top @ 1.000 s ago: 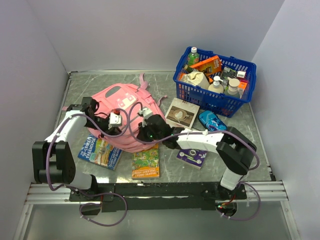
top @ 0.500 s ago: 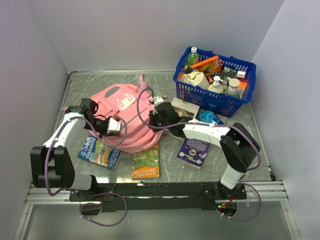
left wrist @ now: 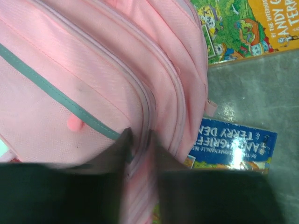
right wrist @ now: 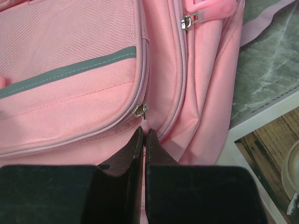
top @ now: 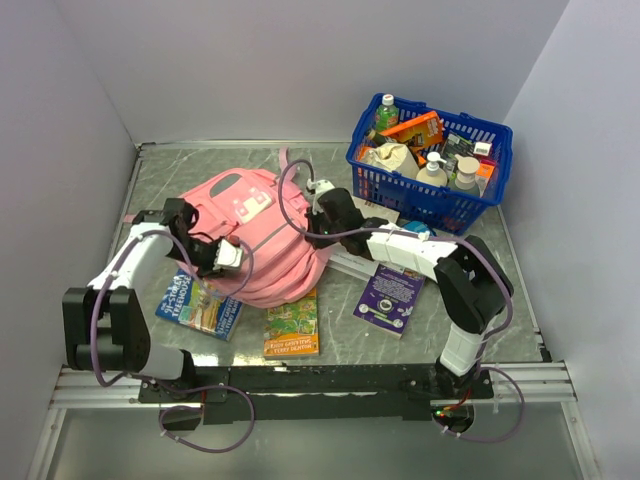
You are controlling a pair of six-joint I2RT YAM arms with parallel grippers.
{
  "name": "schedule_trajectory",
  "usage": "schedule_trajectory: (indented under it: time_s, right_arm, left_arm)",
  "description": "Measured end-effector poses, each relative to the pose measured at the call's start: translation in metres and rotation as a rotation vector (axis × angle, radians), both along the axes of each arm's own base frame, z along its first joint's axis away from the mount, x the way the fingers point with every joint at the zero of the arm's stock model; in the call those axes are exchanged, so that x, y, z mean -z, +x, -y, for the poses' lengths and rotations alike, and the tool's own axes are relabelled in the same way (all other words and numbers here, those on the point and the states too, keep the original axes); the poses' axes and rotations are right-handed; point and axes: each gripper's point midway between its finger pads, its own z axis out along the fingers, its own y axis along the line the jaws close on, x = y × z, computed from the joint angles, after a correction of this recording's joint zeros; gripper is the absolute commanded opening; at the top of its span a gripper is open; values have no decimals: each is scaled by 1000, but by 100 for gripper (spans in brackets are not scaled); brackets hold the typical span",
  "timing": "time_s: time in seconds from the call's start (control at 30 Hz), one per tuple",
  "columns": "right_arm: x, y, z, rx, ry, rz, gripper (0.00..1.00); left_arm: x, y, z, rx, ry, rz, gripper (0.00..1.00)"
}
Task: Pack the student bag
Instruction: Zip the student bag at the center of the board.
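Note:
The student bag (top: 262,228) is a pink backpack lying flat on the left half of the table. My right gripper (right wrist: 144,133) is shut on the small pink zipper pull (right wrist: 146,123) under a metal slider, at the bag's right side (top: 318,207). The left gripper (left wrist: 138,140) is low on the bag's near left side (top: 226,255). Its jaws stand a narrow gap apart with a zipper seam of the bag (left wrist: 93,60) between them. The view is blurred, so I cannot see whether they pinch the fabric.
A blue basket (top: 440,207) full of bottles and packs stands at the back right. A blue book (top: 195,300) and an orange and green book lie in front of the bag, and a purple book lies to its right. A white-edged brown box (right wrist: 271,140) lies under my right arm.
My right gripper has travelled back and to the right across the bag, keeping hold of the zipper pull. The left jaws have parted slightly.

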Motion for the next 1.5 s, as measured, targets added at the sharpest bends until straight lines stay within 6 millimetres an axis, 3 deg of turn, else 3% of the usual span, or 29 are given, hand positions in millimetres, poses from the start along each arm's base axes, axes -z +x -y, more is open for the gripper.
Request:
schedule_trajectory:
  time_s: [0.03, 0.17, 0.27, 0.37, 0.5, 0.57, 0.73, 0.9, 0.97, 1.07, 1.3, 1.37, 1.4, 1.43, 1.5]
  right_arm:
    - [0, 0, 0, -1, -2, 3, 0]
    - [0, 2, 2, 11, -17, 18, 0]
    - [0, 0, -1, 12, -33, 33, 0]
    - [0, -2, -4, 18, -40, 43, 0]
    - [1, -2, -5, 20, -34, 42, 0]
    - [1, -3, -5, 25, -28, 36, 0]
    - [3, -4, -6, 38, 1, 8, 0]
    - [2, -6, -7, 39, 17, -4, 0]
    - [1, -7, -9, 33, 26, -11, 0]
    - [0, -10, -11, 22, 48, -28, 0]
    - [-3, -13, -13, -13, 123, -99, 0]
    - [-5, -14, -13, -25, 141, -116, 0]
    - [-5, -15, -13, -32, 149, -123, 0]
    - [-6, -15, -13, -36, 155, -130, 0]
    - [-7, -16, -14, -44, 168, -141, 0]
  left_arm:
    - [0, 1, -1, -4, 4, -5, 96]
    - [-19, 11, 3, -100, -25, -116, 97]
    - [-55, 41, 23, -176, -123, -120, 96]
    - [-69, 53, 53, -233, -192, -116, 96]
    - [-51, 30, 98, -280, -188, -209, 96]
    - [-42, 28, 109, -308, -189, -230, 96]
    - [-16, 43, 111, -513, -166, -244, 96]
    - [-13, 70, 105, -681, -171, -166, 99]
    - [-14, 77, 104, -709, -176, -139, 81]
    - [-10, 78, 105, -718, -177, -118, 67]
    - [1, 68, 105, -701, -153, -129, 66]
    - [3, 65, 103, -692, -144, -115, 45]
    - [4, 65, 101, -690, -135, -102, 29]
    - [6, 65, 99, -690, -128, -88, 1]
    - [10, 63, 97, -673, -115, -66, 1]
